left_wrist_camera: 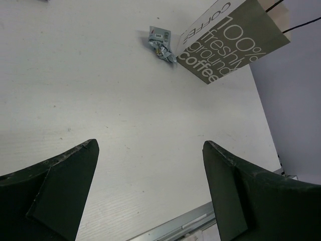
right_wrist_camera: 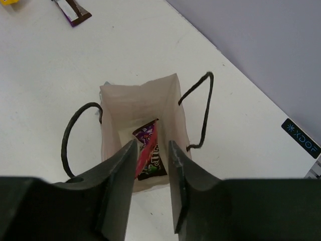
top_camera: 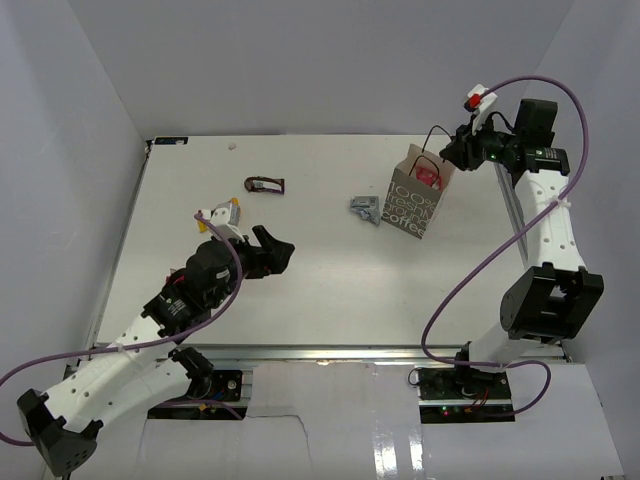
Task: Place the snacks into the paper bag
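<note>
The paper bag stands upright at the back right, with pale lettering on its side. In the right wrist view its open mouth shows pink-red, purple and dark brown wrapping inside. My right gripper hovers just above the mouth, jaws apart, gripping nothing. A silver-grey packet lies left of the bag. A dark brown and purple packet and a yellow packet lie further left. My left gripper is open and empty over the table.
White walls enclose the table on the left, back and right. The bag's black cord handles hang out to both sides. A metal rail runs along the table's near edge.
</note>
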`<action>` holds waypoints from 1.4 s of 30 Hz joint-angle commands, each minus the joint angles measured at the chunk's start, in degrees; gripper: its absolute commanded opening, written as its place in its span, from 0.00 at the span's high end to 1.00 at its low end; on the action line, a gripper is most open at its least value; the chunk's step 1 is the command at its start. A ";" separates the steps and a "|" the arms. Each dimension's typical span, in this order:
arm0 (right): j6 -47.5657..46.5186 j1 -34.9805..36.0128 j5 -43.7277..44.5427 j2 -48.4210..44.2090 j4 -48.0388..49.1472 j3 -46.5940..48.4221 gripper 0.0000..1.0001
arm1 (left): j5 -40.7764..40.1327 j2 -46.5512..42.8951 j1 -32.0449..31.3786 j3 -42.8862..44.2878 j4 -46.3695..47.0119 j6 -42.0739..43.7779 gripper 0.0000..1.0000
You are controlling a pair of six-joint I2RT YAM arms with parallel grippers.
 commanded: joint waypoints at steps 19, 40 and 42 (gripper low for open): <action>-10.26 1.58 -8.13 -6.79 -20.32 12.68 0.02 | -3.13 10.24 33.47 5.33 -27.89 0.07 0.05; -18.54 4.30 -11.38 -21.11 -24.08 -18.34 0.02 | -13.69 47.60 42.12 11.65 -18.23 5.87 0.17; -18.45 4.39 -11.91 -21.37 -24.16 -19.13 0.02 | -13.08 48.22 42.74 11.04 -17.70 5.87 0.26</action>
